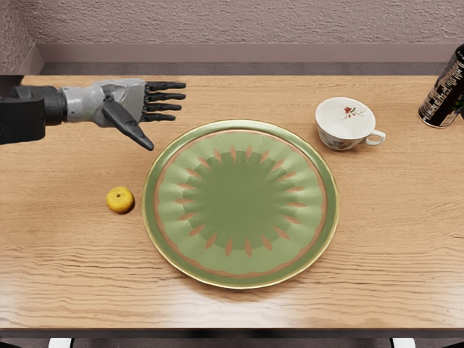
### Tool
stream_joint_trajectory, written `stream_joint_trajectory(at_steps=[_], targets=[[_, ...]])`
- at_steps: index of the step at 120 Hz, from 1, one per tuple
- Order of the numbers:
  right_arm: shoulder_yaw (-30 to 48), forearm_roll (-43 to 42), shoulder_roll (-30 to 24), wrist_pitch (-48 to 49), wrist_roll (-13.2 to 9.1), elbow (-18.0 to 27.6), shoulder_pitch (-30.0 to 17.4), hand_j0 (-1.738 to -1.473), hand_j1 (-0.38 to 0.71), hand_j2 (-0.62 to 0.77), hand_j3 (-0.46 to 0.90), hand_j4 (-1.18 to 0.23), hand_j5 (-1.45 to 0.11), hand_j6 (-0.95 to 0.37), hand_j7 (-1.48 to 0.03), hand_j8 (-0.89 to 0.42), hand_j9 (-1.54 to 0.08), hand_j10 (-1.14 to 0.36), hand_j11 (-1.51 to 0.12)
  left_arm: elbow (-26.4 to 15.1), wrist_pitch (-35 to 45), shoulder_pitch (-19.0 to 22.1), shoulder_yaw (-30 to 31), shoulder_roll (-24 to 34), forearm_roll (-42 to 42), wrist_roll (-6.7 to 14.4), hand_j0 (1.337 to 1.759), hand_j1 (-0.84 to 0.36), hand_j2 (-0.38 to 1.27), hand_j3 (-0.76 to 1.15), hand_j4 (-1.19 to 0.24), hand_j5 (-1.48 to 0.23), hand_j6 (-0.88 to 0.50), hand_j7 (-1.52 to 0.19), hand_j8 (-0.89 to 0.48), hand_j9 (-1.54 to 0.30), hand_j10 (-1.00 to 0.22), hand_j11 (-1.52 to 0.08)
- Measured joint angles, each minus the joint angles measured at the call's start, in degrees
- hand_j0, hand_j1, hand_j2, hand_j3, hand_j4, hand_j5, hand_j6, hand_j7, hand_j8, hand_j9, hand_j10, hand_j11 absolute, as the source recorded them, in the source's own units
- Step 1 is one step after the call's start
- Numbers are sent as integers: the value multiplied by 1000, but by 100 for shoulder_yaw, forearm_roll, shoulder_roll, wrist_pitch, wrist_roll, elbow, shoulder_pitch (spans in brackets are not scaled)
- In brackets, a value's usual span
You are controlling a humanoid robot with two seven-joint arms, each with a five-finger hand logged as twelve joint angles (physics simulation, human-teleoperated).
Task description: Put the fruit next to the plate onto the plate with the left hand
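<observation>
The grey-and-black 5-finger left hand (129, 106) hovers near the wooden table's (65, 275) far left corner, fingers straight and spread, holding nothing, apparently readied for a reach. The small round yellow-orange fruit (120, 200) lies nearer the front edge, apart from the hand, just beside the left rim of the large green gold-rimmed plate (241, 204), not yet on it.

Head view, steeply down over table (65, 275)

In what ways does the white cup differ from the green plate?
The cup is white with a red motif; the plate is green with a gold rim. The cup is deep and has a handle; the plate is flat and much wider. Both rest on the table.
</observation>
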Motion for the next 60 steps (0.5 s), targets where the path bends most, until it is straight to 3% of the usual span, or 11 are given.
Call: stream_joint_trajectory(at_steps=[21, 31, 41, 60], targets=[[32, 17, 0, -3, 9, -13, -29, -1658, -331, -3, 0, -15, -20, -15, -20, -15, -20, -15, -20, -90, 0, -16, 13, 57, 45, 6, 1658, 349, 1, 0, 0, 0, 0, 0, 0, 0, 0, 0], [39, 22, 0, -3, 12, -18, -69, -1658, -331, -3, 0, -15, -20, -15, -20, -15, -20, -15, -20, -101, 0, -18, 18, 58, 127, 145, 1658, 349, 1, 0, 0, 0, 0, 0, 0, 0, 0, 0], [42, 25, 0, -5, 13, -21, -87, -1658, -331, -3, 0, -15, -20, -15, -20, -15, -20, -15, -20, -104, 42, -14, 20, -21, 602, 238, 1658, 349, 1, 0, 0, 0, 0, 0, 0, 0, 0, 0], [44, 29, 0, -7, 14, -22, -99, -1658, -331, -3, 0, -15, -20, -15, -20, -15, -20, -15, -20, -102, 1037, 43, 47, 20, 1646, 356, 1658, 349, 1, 0, -1, 0, -1, 0, 0, 0, 0, 0]])
